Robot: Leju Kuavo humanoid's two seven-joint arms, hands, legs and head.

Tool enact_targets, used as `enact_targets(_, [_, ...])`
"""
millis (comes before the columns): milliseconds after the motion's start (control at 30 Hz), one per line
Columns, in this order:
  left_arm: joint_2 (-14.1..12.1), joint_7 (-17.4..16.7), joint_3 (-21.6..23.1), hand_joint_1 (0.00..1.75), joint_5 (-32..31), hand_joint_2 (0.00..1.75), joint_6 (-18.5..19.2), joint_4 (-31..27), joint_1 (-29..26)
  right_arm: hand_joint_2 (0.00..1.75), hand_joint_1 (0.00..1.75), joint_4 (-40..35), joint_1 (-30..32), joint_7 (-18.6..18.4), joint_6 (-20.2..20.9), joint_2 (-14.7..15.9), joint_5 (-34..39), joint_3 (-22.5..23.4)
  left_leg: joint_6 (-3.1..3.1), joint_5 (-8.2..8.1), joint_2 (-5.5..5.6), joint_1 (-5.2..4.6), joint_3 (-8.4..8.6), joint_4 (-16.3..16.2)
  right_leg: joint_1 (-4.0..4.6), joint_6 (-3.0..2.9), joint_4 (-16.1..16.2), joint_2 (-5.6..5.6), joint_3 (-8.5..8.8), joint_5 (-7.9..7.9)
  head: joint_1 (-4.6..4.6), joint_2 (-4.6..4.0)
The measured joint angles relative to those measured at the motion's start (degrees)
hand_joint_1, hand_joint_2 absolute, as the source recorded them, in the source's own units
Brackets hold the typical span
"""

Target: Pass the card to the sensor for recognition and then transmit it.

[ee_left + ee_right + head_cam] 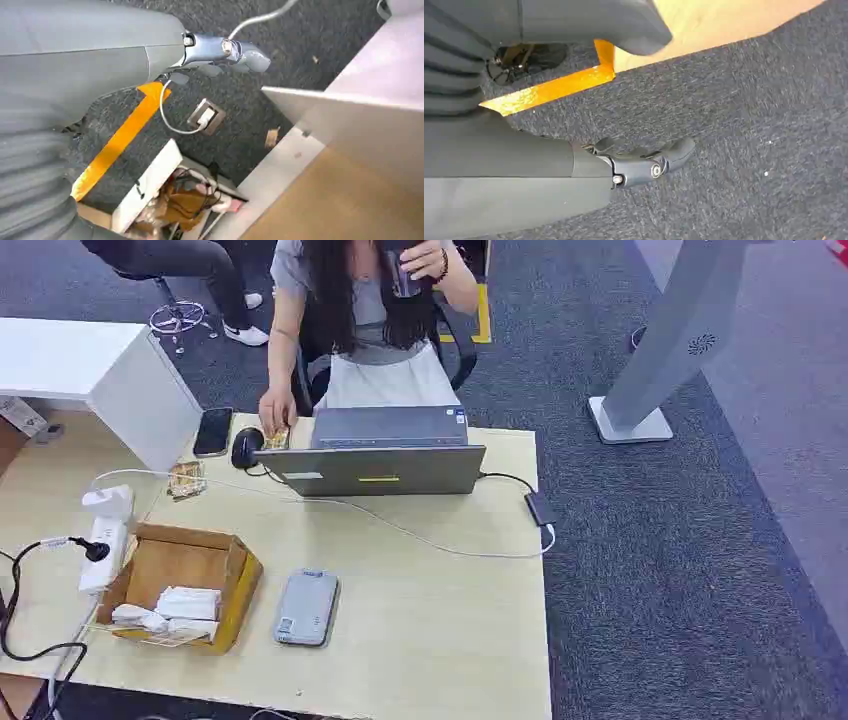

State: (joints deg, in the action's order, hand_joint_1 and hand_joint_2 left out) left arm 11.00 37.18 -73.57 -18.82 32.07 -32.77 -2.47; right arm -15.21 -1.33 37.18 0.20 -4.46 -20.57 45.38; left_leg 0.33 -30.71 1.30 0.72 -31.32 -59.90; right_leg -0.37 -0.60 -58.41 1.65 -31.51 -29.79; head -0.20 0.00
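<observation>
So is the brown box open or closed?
Open. The box has no lid on top, and white packets show inside it.

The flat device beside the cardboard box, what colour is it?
Grey; the flat device shows best in the head view.

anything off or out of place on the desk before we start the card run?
Mostly clutter, nothing spilled. The white cable from the laptop trails across the bare middle of the table, just behind the grey sensor pad, where a reaching arm might snag it. The cardboard box sits askew to the table edge.
</observation>
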Motion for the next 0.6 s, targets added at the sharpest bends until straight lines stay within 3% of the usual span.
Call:
enact_targets(167, [5.24,0.04,-0.41,0.00,0.88,1.75,14.19,-14.47,-2.35,0.00,0.00,0.07,-0.22,-0.63,-1.22,-0.44,0.74,3.34,0.01,-0.01,0.00,-0.01,-0.01,0.00,-0.01,0.00,0.00,0.00,0.03,0.00,0.02,0.00])
enact_targets(267, [6.53,-0.15,0.86,0.00,6.66,1.75,12.34,-20.60,-4.90,0.00,0.00,0.13,-0.31,-0.74,-1.42,-0.63,0.08,4.57,0.02,-0.02,-0.02,-0.01,0.01,0.00,0.00,0.00,0.00,0.04,0.02,0.00,0.02,0.00])
enact_targets(300, [6.92,-0.53,2.72,0.00,10.80,1.75,10.21,-22.83,-6.55,1.75,0.00,0.13,-0.35,-0.74,-1.46,-0.72,-0.13,5.07,0.03,-0.02,-0.04,-0.01,0.02,0.00,0.00,0.00,0.00,0.05,0.01,0.00,0.02,0.00])
enact_targets(367, [7.50,-1.16,7.84,0.00,17.85,1.75,6.77,-27.09,-9.74,1.75,0.00,0.17,-0.35,-0.72,-1.66,-0.76,-0.72,5.95,0.04,-0.02,0.05,-0.01,0.00,-0.01,-0.01,0.02,0.01,-0.05,-0.02,-0.01,0.02,0.00])
enact_targets(600, [8.81,-0.39,19.33,0.00,25.49,1.75,2.33,-37.51,-16.20,1.75,0.00,0.24,-0.83,-0.96,-2.23,-0.92,-1.90,8.20,0.06,0.00,0.18,-0.01,-0.01,-0.01,-0.01,0.10,0.01,-0.20,0.09,-0.05,0.09,0.00])
